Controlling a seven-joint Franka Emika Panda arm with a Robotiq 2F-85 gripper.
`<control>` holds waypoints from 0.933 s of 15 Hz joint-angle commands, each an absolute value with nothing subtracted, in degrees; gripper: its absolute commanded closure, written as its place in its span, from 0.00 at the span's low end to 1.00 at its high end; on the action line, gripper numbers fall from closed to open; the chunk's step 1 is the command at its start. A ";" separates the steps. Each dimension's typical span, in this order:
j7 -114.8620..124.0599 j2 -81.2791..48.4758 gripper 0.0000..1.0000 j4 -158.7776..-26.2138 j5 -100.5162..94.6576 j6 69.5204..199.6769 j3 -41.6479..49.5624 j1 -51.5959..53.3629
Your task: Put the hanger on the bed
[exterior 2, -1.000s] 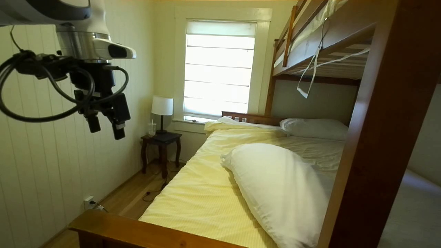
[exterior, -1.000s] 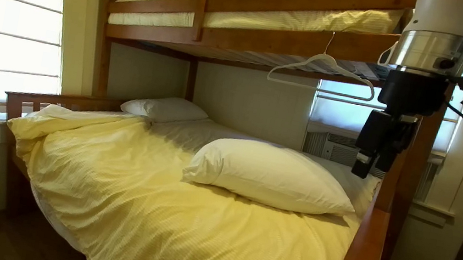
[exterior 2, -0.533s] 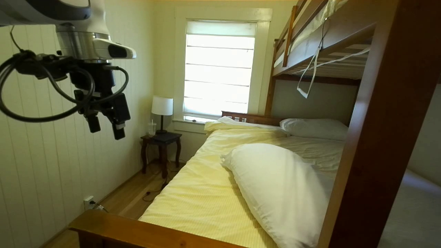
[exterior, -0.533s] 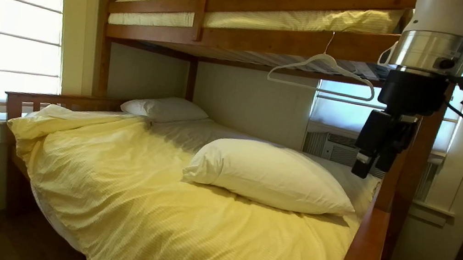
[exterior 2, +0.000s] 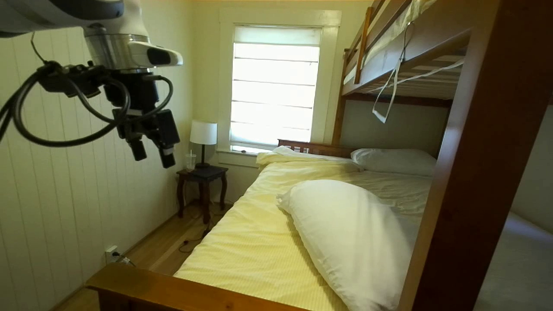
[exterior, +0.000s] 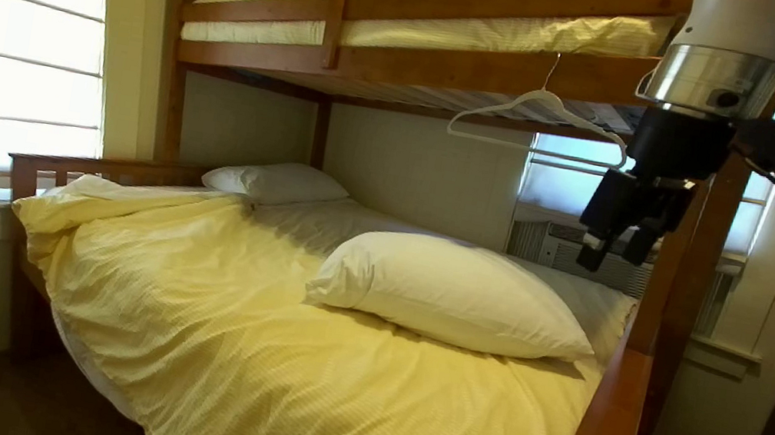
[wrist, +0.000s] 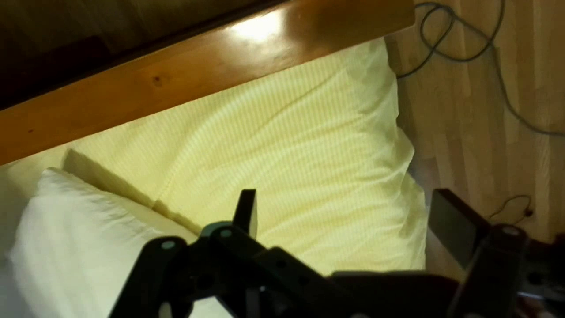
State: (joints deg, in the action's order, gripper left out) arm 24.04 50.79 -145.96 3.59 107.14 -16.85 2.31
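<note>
Tool (exterior 2: 154, 158) spread wide, nothing between fingers (wrist: 452, 223)
Hanger (exterior: 546, 98) hooked on upper rail (exterior: 457, 69), apart from and higher than tool
Likely approach: bring tool up level, pinch just below hook (exterior: 553, 71), lift clear before drawing back, lower onto bed (exterior: 299, 382)

There is one hanger (exterior: 547, 99), and one bunk bed (exterior: 171, 117) with one upper bunk (exterior: 250, 55) and one lower bunk (exterior: 312, 225). On the lower bunk are two white pillows (exterior: 453, 294) and one comforter (exterior: 210, 306). One tabletop (exterior 2: 214, 173) holds one lamp (exterior 2: 203, 133) and one cup (exterior 2: 190, 162) with one straw (exterior 2: 191, 152). There is one robot arm (exterior 2: 114, 52), one air conditioner (exterior: 563, 258), and at least two windows (exterior: 9, 25).
</note>
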 commanded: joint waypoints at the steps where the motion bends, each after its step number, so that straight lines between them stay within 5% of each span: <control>1: 27.72 50.10 0.00 -141.98 -2.13 108.70 -16.11 -4.23; 14: 44.98 43.04 0.00 -131.91 -29.01 125.56 -19.93 -25.99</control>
State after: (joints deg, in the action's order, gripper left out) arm 37.53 46.10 -133.20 -22.23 123.11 -16.80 -21.81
